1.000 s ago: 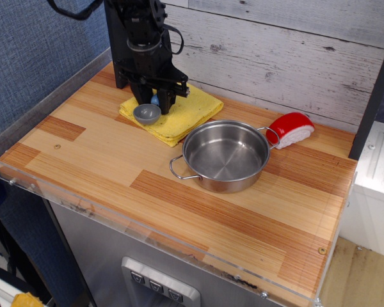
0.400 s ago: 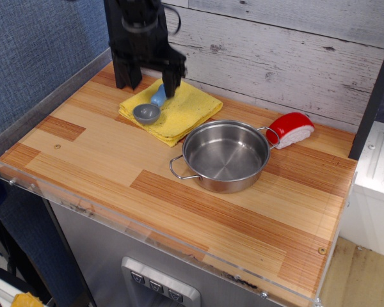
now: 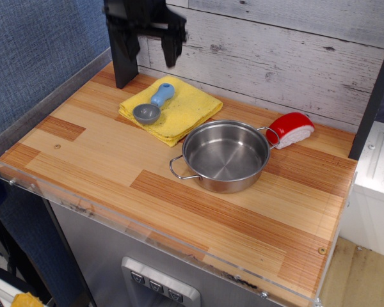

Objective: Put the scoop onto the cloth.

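The scoop (image 3: 152,105) lies on the yellow cloth (image 3: 185,109) at the table's back left. Its grey bowl points toward the front left and its light-blue handle toward the back. My black gripper (image 3: 152,52) hangs well above the cloth, near the top edge of the view. Its fingers (image 3: 173,50) are spread apart and hold nothing.
A steel two-handled pot (image 3: 225,155) stands just right of the cloth in the middle of the wooden table (image 3: 115,160). A red-and-white curved piece (image 3: 293,128) lies behind the pot's right handle. A plank wall runs along the back.
My gripper has let go of the scoop's handle and risen straight up. The scoop stays lying on the cloth.
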{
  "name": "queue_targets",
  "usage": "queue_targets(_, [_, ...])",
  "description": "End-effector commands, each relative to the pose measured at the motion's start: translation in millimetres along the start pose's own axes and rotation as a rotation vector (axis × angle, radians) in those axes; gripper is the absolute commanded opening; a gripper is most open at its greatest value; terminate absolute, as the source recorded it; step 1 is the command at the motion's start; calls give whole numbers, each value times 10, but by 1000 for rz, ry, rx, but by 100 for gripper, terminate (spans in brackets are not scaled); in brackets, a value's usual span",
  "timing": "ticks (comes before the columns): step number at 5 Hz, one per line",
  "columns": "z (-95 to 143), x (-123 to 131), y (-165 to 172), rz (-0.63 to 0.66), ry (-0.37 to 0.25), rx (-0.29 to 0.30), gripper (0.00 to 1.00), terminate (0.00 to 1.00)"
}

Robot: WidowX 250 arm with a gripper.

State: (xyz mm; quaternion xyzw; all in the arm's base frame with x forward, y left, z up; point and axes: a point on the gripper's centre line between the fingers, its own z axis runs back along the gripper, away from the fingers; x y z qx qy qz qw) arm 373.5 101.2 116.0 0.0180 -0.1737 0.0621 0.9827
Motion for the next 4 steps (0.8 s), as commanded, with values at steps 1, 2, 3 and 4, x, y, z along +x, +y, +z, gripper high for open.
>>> queue_targets(1, [510,62,-169,-31,-28,19,100,0])
queue_targets(2, [510,62,-169,-31,-28,19,100,0])
queue_targets(3, [510,62,-169,-31,-28,19,100,0])
queue_targets(4, [510,62,-169,-31,-28,19,100,100])
